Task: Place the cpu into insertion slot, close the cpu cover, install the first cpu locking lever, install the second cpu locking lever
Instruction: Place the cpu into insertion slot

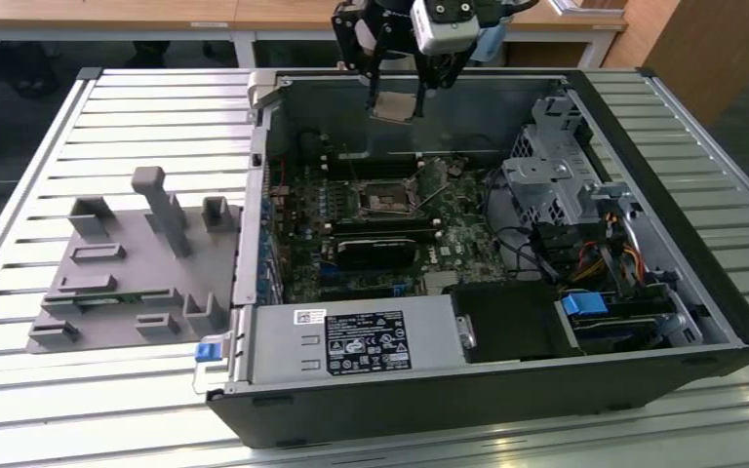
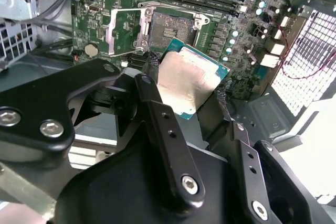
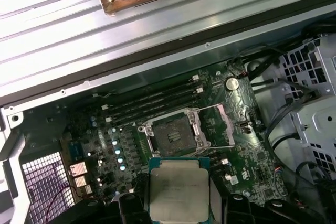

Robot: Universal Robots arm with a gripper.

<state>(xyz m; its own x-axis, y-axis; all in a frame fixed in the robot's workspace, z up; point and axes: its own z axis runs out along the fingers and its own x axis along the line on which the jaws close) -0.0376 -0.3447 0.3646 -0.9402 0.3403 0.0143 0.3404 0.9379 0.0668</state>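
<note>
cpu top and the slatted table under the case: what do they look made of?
The cpu: dull silver-grey metal lid, matte with soft glare, on a teal-green rim, probably circuit-board laminate. The table: pale metal slats, likely aluminium, going by satin sheen and even ribs.

1. A slatted silver metal table (image 1: 114, 117) carries everything.
2. A black, open computer case (image 1: 479, 400) lies from the table's middle to its edge at the exterior view's right.
3. A grey plastic fixture plate with upright posts (image 1: 128, 283) sits near the opposite edge, just beside the case.
4. Long black memory slots sit on the case's green motherboard (image 3: 252, 156).
</note>
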